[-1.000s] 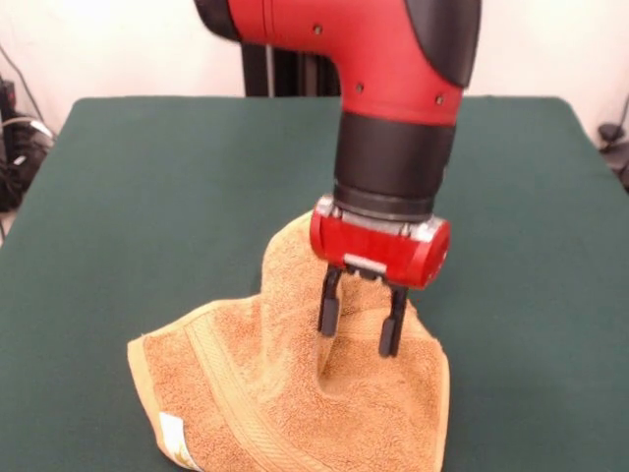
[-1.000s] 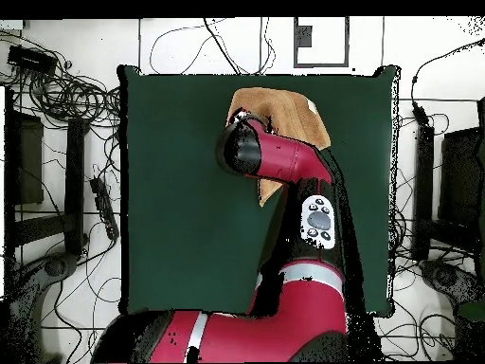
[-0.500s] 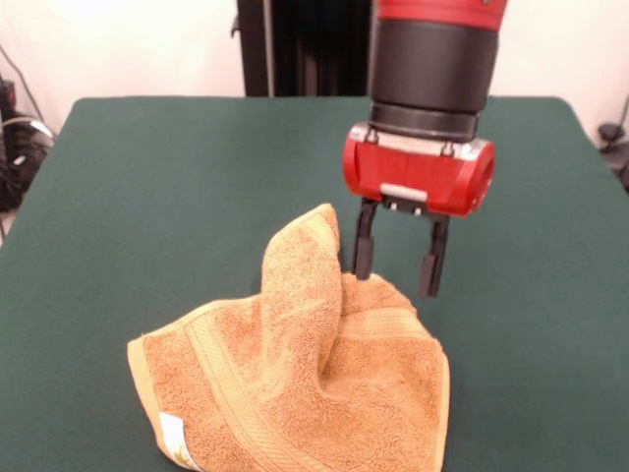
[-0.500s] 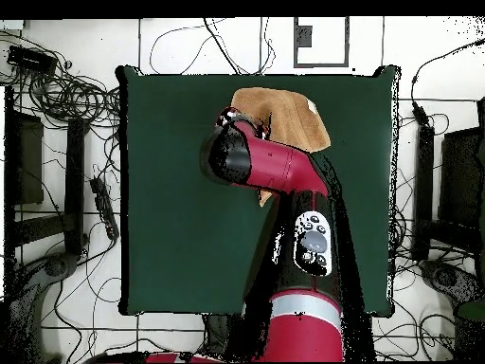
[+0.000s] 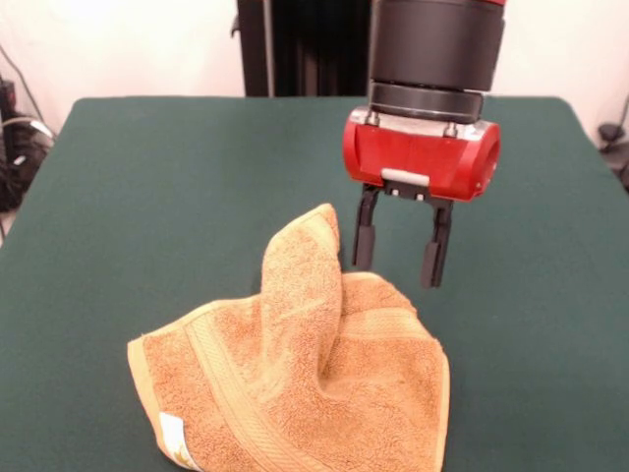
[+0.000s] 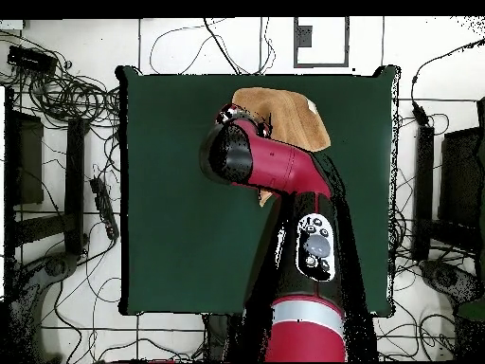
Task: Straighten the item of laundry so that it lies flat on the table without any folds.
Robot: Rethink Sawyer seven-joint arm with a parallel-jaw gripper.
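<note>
Gripper [image 5: 396,254] jaws hung released, empty, above the towel [image 5: 295,379]; its peaked fold beside them risked bunching further if pinched.

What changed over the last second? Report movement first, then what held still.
The pincer rose higher over the towel, where its open fingers had been hovering above the cloth, and now hangs above it, open and empty. The towel stays crumpled on the table, one corner peaked upward.

Even, bright, diffuse light falls on the green surface [image 5: 147,197], with soft faint shadows, no glare, and sharp focus throughout.
</note>
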